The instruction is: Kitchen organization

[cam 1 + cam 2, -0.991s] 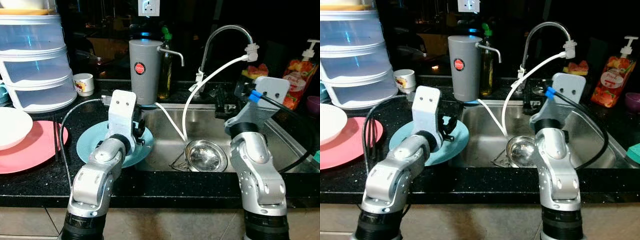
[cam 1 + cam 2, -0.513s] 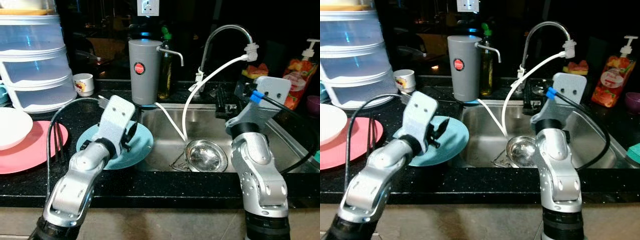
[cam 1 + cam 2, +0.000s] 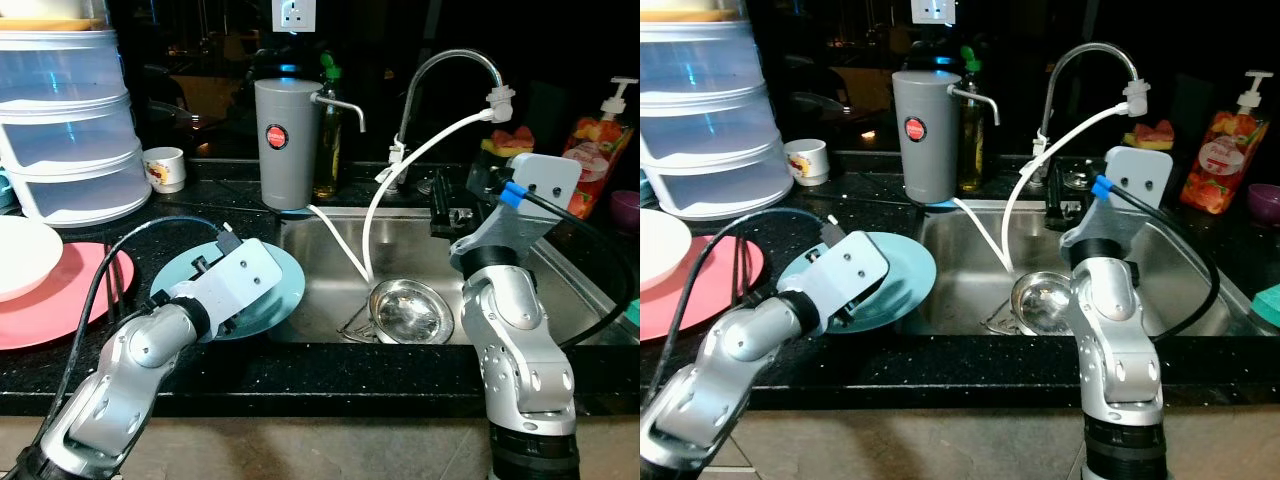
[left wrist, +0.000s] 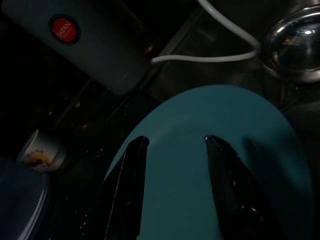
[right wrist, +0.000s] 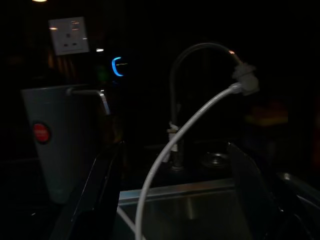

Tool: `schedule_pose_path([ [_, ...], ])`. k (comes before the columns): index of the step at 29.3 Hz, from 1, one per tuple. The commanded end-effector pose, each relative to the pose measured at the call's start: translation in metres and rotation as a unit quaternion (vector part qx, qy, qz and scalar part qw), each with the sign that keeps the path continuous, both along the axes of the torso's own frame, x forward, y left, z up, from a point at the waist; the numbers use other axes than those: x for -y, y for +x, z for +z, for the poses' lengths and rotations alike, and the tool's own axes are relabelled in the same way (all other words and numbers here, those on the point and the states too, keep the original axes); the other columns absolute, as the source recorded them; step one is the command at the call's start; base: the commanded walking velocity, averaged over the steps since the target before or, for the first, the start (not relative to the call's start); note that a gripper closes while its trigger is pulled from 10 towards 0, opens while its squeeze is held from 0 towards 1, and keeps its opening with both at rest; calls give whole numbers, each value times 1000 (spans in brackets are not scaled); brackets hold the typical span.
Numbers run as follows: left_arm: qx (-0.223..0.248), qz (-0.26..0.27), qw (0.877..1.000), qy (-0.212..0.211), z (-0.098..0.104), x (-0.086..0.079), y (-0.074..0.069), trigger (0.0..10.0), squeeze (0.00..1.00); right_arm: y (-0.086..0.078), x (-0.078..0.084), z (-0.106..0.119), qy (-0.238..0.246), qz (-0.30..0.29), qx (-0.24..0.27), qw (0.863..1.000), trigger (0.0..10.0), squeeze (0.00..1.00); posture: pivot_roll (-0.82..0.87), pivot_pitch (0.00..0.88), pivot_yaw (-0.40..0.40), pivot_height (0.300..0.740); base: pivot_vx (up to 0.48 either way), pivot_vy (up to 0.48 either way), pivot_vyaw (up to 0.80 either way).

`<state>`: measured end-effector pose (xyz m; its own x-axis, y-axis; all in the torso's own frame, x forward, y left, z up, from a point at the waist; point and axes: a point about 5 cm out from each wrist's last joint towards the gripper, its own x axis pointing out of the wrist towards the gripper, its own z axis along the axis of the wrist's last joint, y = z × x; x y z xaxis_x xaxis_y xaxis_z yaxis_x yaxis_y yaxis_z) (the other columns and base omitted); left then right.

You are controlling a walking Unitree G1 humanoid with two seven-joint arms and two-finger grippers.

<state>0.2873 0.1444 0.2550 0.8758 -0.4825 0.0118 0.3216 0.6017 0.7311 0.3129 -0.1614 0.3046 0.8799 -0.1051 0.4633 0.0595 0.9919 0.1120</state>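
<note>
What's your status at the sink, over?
Left hand open, low over teal plate on counter, nothing held. Right hand open, raised over sink. Steel bowl and white hose in sink.

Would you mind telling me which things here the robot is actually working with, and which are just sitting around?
In use:
- teal plate, on the counter beside the sink
- left end effector, open above that plate

Sitting around:
- pink plate
- white bowl
- steel bowl in the sink
- grey dispenser
- mug
- soap bottle
- right end effector, open, raised over the sink
</note>
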Motion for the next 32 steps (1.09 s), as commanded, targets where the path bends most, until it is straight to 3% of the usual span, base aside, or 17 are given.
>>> schedule_pose_path([
  [1, 2, -18, 1000, 1, 5, -2, -7, 10000, 0, -2, 2, 0, -1, -1, -1, 1000, 10000, 0, 73, 62, -38, 740, 0, 0, 0],
  [9, -16, -47, 999, -16, 20, -31, -18, 10000, 0, 0, -4, 0, -6, 15, -6, 1000, 10000, 0, 86, 65, -50, 740, 0, 0, 0],
  [14, -32, -29, 998, 41, 22, -57, -23, 10000, 0, 1, -11, -1, -14, 32, -7, 999, 10000, 0, 87, 63, -51, 740, 0, 0, 0],
  [17, -38, -21, 997, 62, 20, -64, -23, 10000, 0, 1, -11, -1, -14, 34, -7, 999, 10000, 0, 87, 63, -51, 740, 0, 0, 0],
  [32, -45, -22, 996, 75, 20, -72, -23, 10000, 0, 0, -10, 0, -17, 31, -5, 999, 10000, 0, 76, 58, -45, 740, 0, 0, 0],
])
